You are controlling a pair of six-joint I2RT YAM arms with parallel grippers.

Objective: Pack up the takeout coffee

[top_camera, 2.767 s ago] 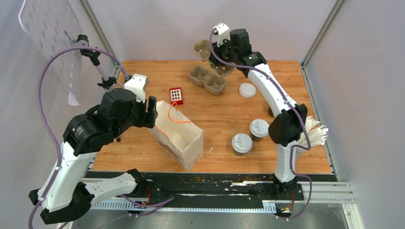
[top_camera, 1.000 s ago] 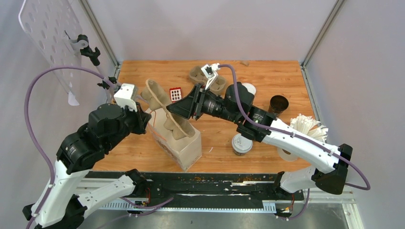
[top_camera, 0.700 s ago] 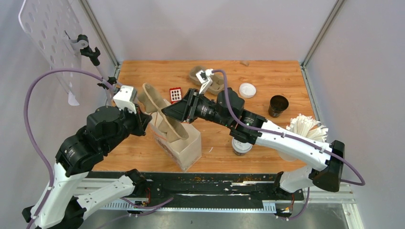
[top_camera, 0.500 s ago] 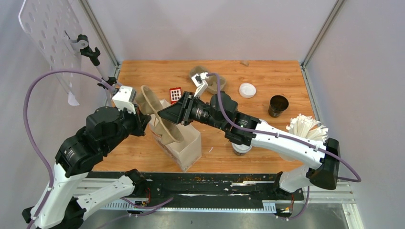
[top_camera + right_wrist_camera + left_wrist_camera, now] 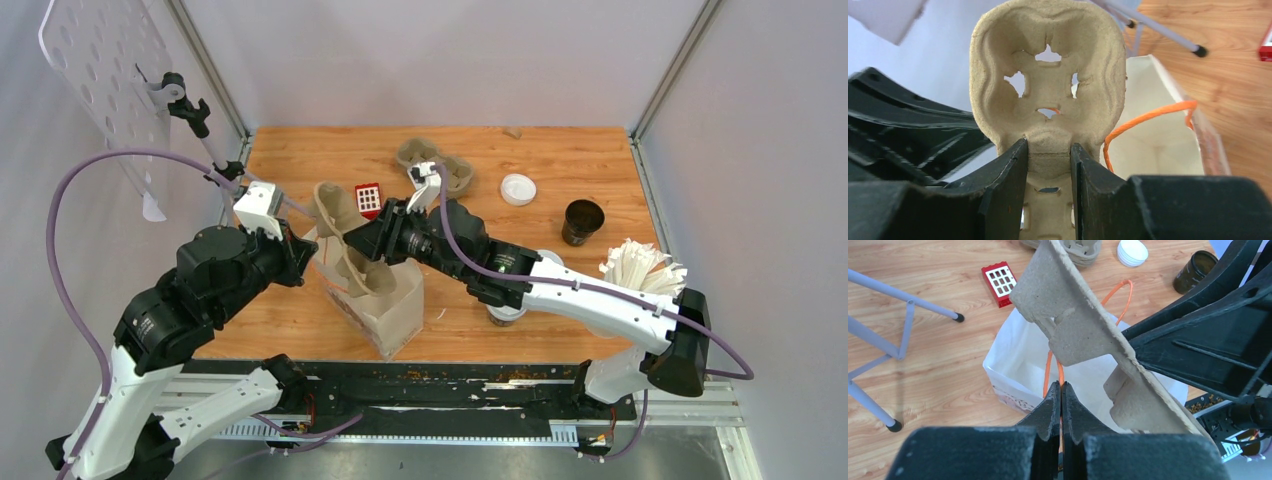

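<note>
Two arms meet over a white paper bag (image 5: 392, 305) standing open toward 7 o'clock on the counter (image 5: 600, 150). In the top view the left tool (image 5: 306, 252) is at the bag's 10 o'clock rim. The right tool (image 5: 368, 244) reaches in from 3 o'clock and carries a pulp tray (image 5: 338, 225) tilted on edge above the bag's mouth. Two takeout coffees stand at about 4 o'clock on the counter, mostly hidden under the right arm. A second pulp tray (image 5: 440, 165), a red block (image 5: 369, 198) and a loose white lid (image 5: 517, 188) lie toward 12 o'clock. An open dark cup (image 5: 582, 221) and a holder of white sticks (image 5: 640, 265) stand at 3 o'clock.

From the left wrist, the left tool (image 5: 1061, 390) is pinched fully together on the orange handle (image 5: 1120, 290), whose cord runs down between its fingertips. The pulp tray slants across from 12 to 5 o'clock, above the bag, with the black right tool against it at 3 o'clock.

From the right wrist, the right tool (image 5: 1048, 152) is clamped on the tray's narrow middle, one finger on each side, with the tray's cup end standing up at 12 o'clock. The bag's open mouth and orange handle lie at 4 o'clock. No coffee shows in either wrist view.
</note>
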